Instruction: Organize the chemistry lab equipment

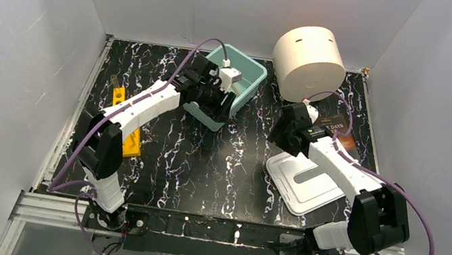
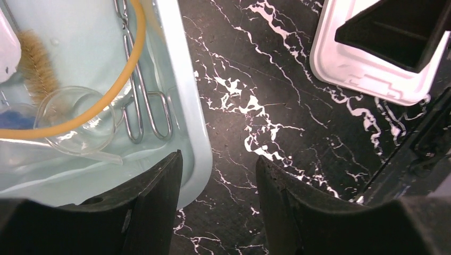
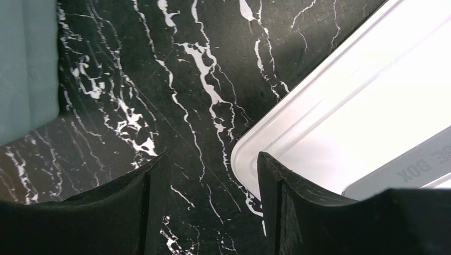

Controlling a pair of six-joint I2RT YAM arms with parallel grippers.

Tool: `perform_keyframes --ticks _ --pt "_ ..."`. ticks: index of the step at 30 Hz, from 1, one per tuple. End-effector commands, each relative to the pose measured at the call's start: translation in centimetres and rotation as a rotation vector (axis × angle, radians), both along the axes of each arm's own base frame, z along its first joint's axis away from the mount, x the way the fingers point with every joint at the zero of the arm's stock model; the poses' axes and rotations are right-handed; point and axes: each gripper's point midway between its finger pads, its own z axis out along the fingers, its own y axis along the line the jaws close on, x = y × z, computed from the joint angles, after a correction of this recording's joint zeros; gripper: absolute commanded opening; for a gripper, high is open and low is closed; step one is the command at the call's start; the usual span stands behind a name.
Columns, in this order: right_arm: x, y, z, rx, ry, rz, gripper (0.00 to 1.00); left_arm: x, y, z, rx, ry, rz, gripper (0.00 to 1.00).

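Inside the teal bin [image 2: 187,79], amber rubber tubing [image 2: 114,90] curls over a clear funnel [image 2: 74,122], next to a bristle brush [image 2: 34,69] and metal tongs [image 2: 144,103]. The left gripper [image 2: 219,166] straddles the bin's wall with its fingers wide and gripping nothing. Right of the bin, the right gripper [image 3: 210,159] is spread wide by a white lid [image 3: 345,122].

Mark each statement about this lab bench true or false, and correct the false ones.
1. The amber rubber tubing lies inside the teal bin. True.
2. The right claw is clamped on the white lid. False: it is open and holds nothing, with the lid's edge beside it.
3. The bristle brush lies on the bare table. False: it is in the teal bin.
4. The left claw is open at the bin's rim. True.
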Motion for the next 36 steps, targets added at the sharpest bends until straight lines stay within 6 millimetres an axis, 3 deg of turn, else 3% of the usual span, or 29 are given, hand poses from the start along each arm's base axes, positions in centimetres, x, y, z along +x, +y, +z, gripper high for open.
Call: perform_keyframes --ticks 1,10,16,22,27,36 --pt "1.1 -0.5 0.1 -0.036 0.007 -0.045 0.67 -1.1 0.1 -1.7 0.115 -0.037 -0.047 0.49" --pt "1.0 -0.9 -1.0 -0.045 0.037 -0.079 0.67 -3.4 -0.6 -1.5 0.149 0.014 -0.064 0.38" --pt "1.6 -1.5 -1.7 -0.081 0.047 -0.107 0.65 -6.4 -1.7 0.1 0.036 0.091 -0.123 0.35" --pt "1.8 -2.5 -3.2 -0.139 0.069 -0.164 0.6 -8.1 -3.4 1.7 -0.09 0.17 -0.159 0.36" --pt "1.6 -3.0 -4.7 -0.168 0.111 -0.214 0.62 -7.9 -4.0 3.1 -0.131 0.157 -0.143 0.4" --pt "1.2 -4.0 -6.8 -0.209 0.152 -0.298 0.57 -4.8 -3.2 7.8 -0.142 -0.02 -0.003 0.49"
